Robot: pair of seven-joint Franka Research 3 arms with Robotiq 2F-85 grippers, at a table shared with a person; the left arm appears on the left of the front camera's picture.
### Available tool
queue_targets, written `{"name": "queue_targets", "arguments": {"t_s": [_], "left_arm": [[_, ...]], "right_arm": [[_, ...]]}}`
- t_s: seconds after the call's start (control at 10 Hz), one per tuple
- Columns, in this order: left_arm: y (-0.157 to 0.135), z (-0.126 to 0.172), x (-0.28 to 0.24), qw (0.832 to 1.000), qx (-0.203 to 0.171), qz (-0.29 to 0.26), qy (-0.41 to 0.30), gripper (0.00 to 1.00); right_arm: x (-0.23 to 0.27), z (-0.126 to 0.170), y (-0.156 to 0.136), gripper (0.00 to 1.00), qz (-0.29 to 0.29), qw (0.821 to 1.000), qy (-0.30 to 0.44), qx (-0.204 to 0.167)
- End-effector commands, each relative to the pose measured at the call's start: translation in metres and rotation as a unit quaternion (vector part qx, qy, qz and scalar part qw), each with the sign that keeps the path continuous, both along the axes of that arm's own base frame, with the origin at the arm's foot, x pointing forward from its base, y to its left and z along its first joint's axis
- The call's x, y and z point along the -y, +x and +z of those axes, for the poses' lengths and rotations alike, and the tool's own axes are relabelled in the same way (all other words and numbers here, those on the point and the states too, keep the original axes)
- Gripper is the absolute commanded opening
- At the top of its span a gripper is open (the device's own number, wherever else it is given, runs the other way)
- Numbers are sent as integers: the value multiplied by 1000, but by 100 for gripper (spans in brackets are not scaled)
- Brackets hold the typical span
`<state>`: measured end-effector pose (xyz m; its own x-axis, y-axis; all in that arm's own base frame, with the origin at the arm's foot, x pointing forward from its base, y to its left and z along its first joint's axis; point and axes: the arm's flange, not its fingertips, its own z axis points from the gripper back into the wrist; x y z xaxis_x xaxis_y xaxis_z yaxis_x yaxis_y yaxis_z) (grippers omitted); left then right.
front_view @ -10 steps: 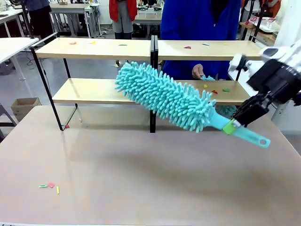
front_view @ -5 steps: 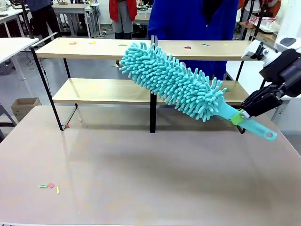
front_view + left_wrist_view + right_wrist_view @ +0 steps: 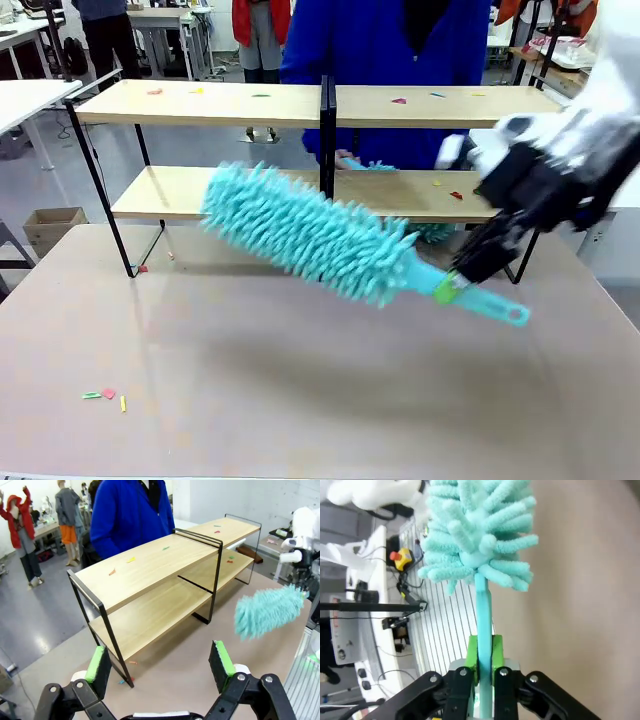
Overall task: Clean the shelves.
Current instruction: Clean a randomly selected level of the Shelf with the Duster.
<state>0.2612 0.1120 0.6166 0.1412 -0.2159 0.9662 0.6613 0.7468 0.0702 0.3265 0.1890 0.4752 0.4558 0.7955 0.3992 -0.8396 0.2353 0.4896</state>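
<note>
At the near left of the table, a few coloured scraps are seen. The left gripper is held spread, with nothing between its pads. The right gripper is pinched on the handle of a teal duster, whose fluffy head is angled up-left above the table, before the lower board. The shelves stand at the table's far side, with small bits scattered on both boards. A person in blue is seen behind them.
</note>
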Motion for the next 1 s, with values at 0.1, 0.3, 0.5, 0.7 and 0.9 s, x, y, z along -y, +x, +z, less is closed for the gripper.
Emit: {"name": "queue_targets", "arguments": {"t_s": [0.1,0.3,0.5,0.7,0.9], "left_arm": [[0,0,0,1000,-1,-1,5,100],[0,0,0,1000,-1,-1,5,100],[0,0,0,1000,-1,-1,5,100],[0,0,0,1000,-1,-1,5,100],[0,0,0,1000,-1,-1,5,100]], "right_arm": [[-66,-10,28,12,-15,996,-85,-9],[-61,-21,13,12,6,999,-49,-15],[-103,-31,29,12,-9,991,-133,-24],[-148,-42,55,12,-57,988,-142,-21],[-179,-56,64,12,-106,982,-153,-24]]}}
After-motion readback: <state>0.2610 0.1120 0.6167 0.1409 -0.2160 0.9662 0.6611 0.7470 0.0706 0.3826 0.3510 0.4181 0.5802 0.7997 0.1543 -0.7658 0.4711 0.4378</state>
